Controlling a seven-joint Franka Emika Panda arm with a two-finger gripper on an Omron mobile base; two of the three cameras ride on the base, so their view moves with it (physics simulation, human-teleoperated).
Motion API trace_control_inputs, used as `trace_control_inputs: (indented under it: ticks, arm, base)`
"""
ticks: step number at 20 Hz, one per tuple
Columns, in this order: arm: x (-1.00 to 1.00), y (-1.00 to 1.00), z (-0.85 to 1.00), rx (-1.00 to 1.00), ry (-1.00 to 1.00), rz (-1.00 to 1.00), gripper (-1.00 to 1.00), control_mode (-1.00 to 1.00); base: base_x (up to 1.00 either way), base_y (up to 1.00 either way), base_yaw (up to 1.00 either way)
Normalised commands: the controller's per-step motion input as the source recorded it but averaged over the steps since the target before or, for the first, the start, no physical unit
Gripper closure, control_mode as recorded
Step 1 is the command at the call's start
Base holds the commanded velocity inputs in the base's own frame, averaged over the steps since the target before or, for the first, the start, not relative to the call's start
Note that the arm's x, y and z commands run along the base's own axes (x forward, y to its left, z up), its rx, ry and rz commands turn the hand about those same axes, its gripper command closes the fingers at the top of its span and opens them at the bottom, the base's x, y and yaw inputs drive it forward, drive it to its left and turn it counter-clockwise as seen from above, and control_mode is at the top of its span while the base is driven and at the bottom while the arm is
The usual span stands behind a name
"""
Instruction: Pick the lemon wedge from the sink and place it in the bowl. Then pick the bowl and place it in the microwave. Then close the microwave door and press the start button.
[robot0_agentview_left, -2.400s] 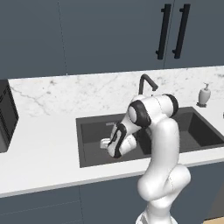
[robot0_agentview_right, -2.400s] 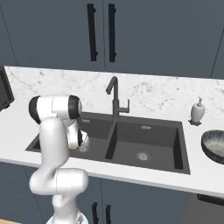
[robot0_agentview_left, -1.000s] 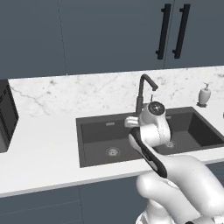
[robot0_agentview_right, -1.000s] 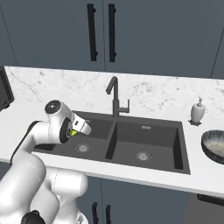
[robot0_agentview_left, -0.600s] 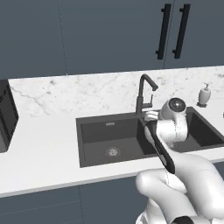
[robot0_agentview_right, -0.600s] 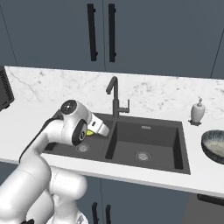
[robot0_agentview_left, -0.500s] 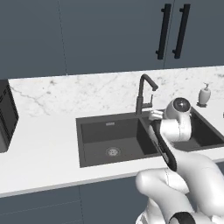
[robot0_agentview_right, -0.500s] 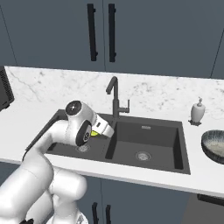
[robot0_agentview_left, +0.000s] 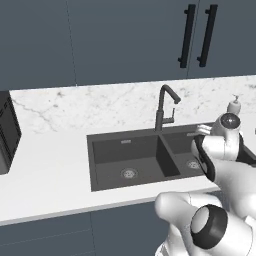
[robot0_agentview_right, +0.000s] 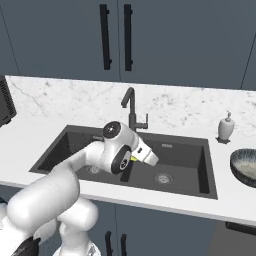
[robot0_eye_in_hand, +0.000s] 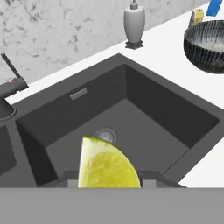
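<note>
End effector (robot0_eye_in_hand: 109, 186) tips hidden | lemon wedge (robot0_eye_in_hand: 107, 166) bottom cut off

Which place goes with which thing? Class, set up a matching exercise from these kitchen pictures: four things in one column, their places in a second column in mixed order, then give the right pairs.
Things:
1. lemon wedge
2. bowl
3. soap dispenser
4. faucet

Places:
A. on the counter behind the sink's back corner, by the marble wall
B. held in the gripper above the right basin
C. on the counter right of the sink
D. behind the divider between the two basins

Pairs: 1-B, 2-C, 3-A, 4-D
</note>
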Motion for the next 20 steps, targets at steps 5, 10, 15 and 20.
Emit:
trace_control_inputs:
  ticks: [5, 10, 15, 20]
  arm:
    - [0.00, -1.00, 0.02, 0.00, 0.00, -0.21, 1.00, -1.00]
    - [0.04, -1.00, 0.23, 0.00, 0.00, -0.22, 1.00, -1.00]
    - [0.09, -0.88, 0.67, 0.00, -0.03, -0.22, 1.00, -1.00]
    - [0.04, -0.82, 0.57, 0.04, -0.04, -0.22, 1.00, -1.00]
  base:
    - [0.00, 0.00, 0.00]
    - [0.00, 0.00, 0.00]
    - [0.00, 0.00, 0.00]
    - [0.00, 0.00, 0.00]
